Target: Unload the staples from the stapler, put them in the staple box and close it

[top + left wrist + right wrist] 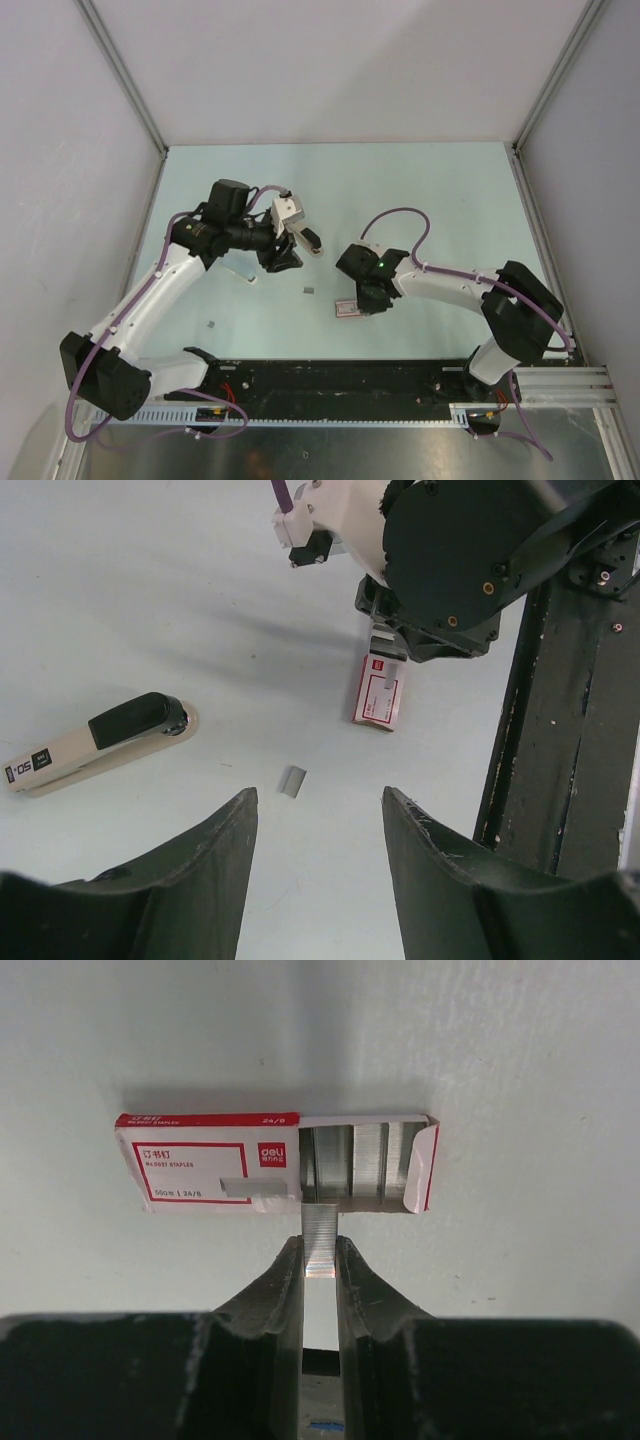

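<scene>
The stapler (95, 742), cream with a black top, lies closed on the table right of my left gripper (318, 795); in the top view the stapler (312, 241) is just beyond my left gripper (283, 258). The left gripper is open, empty and above the table. A short loose piece of staples (292, 781) lies ahead of it and also shows in the top view (309, 291). My right gripper (320, 1245) is shut on a silvery strip of staples (320, 1222), its far end at the open end of a red-and-white staple box (210, 1165).
The staple box (347, 308) lies on the table by my right gripper (370, 298), with more strips in its open end. Another tiny grey bit (211, 324) lies at the left. The black base rail (330, 380) runs along the near edge.
</scene>
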`<state>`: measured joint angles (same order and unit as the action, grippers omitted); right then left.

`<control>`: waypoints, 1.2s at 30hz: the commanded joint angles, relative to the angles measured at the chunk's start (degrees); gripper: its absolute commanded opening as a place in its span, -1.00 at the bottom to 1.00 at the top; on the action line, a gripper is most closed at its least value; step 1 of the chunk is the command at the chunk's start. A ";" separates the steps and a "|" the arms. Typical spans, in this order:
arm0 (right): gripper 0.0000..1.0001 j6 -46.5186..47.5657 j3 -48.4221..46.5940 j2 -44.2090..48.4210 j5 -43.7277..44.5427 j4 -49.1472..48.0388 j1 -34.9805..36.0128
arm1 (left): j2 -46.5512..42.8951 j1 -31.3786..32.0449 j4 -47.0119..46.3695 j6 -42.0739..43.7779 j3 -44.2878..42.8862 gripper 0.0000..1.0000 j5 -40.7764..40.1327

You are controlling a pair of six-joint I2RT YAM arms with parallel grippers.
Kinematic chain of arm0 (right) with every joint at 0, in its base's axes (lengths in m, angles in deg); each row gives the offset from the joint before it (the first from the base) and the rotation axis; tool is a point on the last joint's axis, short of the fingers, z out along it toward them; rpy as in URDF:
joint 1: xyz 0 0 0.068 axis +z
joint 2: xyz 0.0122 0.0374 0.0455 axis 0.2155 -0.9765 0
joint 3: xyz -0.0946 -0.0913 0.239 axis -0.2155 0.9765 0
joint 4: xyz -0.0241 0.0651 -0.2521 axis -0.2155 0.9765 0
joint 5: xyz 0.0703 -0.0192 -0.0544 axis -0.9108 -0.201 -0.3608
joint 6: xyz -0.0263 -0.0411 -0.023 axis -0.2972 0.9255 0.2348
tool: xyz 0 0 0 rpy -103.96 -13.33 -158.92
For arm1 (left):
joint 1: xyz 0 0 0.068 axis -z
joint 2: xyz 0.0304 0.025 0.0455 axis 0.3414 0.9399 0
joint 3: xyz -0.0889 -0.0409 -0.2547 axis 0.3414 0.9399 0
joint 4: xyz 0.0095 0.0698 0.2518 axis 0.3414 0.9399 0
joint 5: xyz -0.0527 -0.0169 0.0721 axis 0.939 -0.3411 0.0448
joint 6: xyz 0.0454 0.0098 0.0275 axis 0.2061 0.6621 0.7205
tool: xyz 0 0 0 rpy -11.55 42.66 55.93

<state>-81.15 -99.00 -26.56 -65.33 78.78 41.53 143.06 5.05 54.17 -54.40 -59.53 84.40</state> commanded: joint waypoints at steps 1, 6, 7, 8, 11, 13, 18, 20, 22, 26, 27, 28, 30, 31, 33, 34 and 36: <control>-0.87 -0.13 0.21 -0.77 0.60 -1.15 -0.95 | -1.87 0.30 -0.43 1.24 0.16 0.16 0.01; -0.87 0.55 0.21 -1.34 -0.17 -1.34 -1.56 | -1.96 0.38 -0.39 1.30 0.20 0.16 -0.10; -0.87 0.60 0.21 -1.49 -0.30 -1.31 -1.67 | -1.97 0.38 -0.38 1.27 0.24 0.16 -0.03; -0.87 0.71 0.21 -1.61 -0.40 -1.34 -1.72 | -1.97 0.34 -0.42 1.26 0.26 0.16 -0.03; -0.86 1.00 0.21 -1.78 -0.76 -1.43 -1.84 | -2.02 0.39 -0.41 1.32 0.35 0.16 -0.02; -0.86 1.24 0.14 -1.89 -1.07 -1.63 -2.01 | -2.10 0.34 -0.42 1.34 0.37 0.16 -0.03; -0.85 1.58 0.12 -2.30 -1.47 -1.83 -2.22 | -2.15 0.38 -0.41 1.49 0.37 0.16 -0.12; -0.85 1.76 0.08 -2.55 -1.58 -1.82 -2.30 | -2.04 0.36 -0.38 1.47 0.42 0.16 -0.08; -0.85 1.83 0.04 -2.70 -1.57 -1.75 -2.47 | -2.02 0.36 -0.39 1.50 0.45 0.16 0.00; -0.85 2.06 0.06 -2.70 -1.35 -1.55 -3.01 | -1.94 0.41 -0.40 1.52 0.54 0.16 0.21; -0.85 2.19 0.09 -2.65 -1.33 -1.55 -3.09 | -1.91 0.35 -0.43 1.52 0.50 0.16 0.26; -0.84 2.25 0.06 -2.63 -1.44 -1.59 -3.18 | -1.90 0.32 -0.39 1.52 0.53 0.16 0.24; -0.84 2.46 0.04 -2.79 -1.58 -1.69 -3.29 | -1.89 0.30 -0.39 1.52 0.54 0.15 0.30; -0.84 2.47 0.04 -2.87 -1.74 -1.75 -3.32 | -1.89 0.34 -0.38 1.52 0.55 0.15 0.30; -0.84 2.60 0.03 -2.93 -1.91 -1.84 -3.34 | -1.96 0.35 -0.41 1.52 0.59 0.15 0.31; -0.83 2.68 0.03 -2.99 -2.00 -1.87 -3.39 | -1.97 0.33 -0.39 1.52 0.61 0.15 0.27; -0.83 2.78 0.06 -3.14 -2.22 -1.96 -3.47 | -2.04 0.37 -0.37 1.52 0.63 0.15 0.19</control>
<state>-78.95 -99.00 -29.29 -67.32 77.45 38.30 142.53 5.05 54.15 -54.33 -59.40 84.38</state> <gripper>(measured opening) 0.184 0.580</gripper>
